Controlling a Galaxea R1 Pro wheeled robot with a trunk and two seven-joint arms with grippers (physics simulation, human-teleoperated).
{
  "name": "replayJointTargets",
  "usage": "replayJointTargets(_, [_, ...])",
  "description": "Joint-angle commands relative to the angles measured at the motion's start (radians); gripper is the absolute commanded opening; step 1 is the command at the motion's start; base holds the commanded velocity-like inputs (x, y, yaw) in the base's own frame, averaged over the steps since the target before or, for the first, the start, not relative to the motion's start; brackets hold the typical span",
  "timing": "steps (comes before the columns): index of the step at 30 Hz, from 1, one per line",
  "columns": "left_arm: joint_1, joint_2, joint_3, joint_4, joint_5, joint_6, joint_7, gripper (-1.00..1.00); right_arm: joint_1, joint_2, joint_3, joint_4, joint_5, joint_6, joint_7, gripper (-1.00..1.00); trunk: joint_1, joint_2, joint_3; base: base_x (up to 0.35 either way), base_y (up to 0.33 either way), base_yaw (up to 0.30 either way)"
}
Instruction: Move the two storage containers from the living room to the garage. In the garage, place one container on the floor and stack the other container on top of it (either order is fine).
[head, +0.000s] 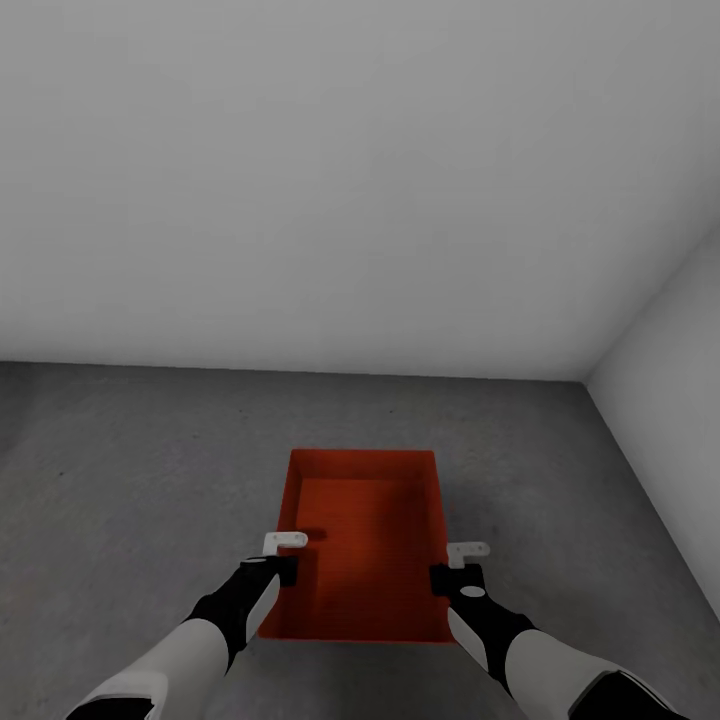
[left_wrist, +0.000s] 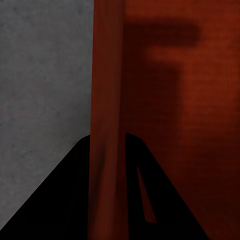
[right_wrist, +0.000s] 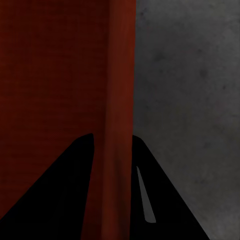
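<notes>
One bin (head: 366, 540) is in the garage, over the concrete floor (head: 140, 470); left gripper (head: 283, 560) and right gripper (head: 452, 567) each pinch a side wall; release, second bin and stacking remain.

Readable text: none.
Storage container (head: 365, 540): plain orange-red walls and bottom, no label, brand or number.
Wall (head: 350, 180): bare pale grey, no sign.
Floor (head: 130, 470): mottled grey, no markings.
</notes>
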Motion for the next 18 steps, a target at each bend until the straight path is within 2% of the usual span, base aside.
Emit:
replayJointTargets(1, [-0.001, -0.001, 0.024, -0.058, -0.028, 0.009, 0.005, -1.0, 0.0, 0.0, 0.008, 0.01, -0.019, -0.007, -0.001, -1.0, 0.004, -0.008, -0.004, 0.0, 0.0, 0.0])
replayJointTargets(18, [-0.001, -0.001, 0.024, -0.058, -0.029, 0.009, 0.005, -1.0, 0.0, -0.001, 0.008, 0.01, -0.019, -0.007, 0.0, -1.0, 0.069, -0.127, -0.057, 0.0, 0.0, 0.0])
